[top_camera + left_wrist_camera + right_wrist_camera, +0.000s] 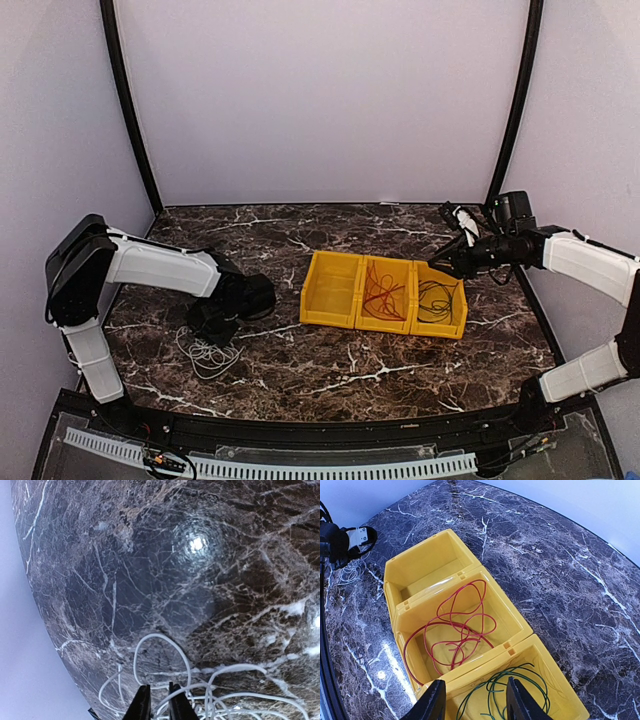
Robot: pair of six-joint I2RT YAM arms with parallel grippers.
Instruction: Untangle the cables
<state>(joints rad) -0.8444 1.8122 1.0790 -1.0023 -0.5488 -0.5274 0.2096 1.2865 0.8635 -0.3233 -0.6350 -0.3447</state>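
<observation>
- Worktop [330, 375]: dark veined marble. I see three yellow bins [322, 314] joined in a row near its middle.
- White cable [208, 352]: loose loops lying flat on the worktop, well to the left of the bins and outside all of them.
- Left fingers [142, 705]: low over the white cable, tips among its loops. Only a narrow gap shows between them, and I cannot tell whether a strand is pinched there.
- Red cable [459, 640]: a loose coil inside the middle bin [512, 622].
- Dark cable [436, 297]: a loose coil inside the right-hand bin [462, 312]. It reads black from above and greenish in the right wrist view.
- Right fingers [432, 702]: spread apart and released, gripping nothing, hanging above the dark cable.
- The three cables lie apart, none touching another.
</observation>
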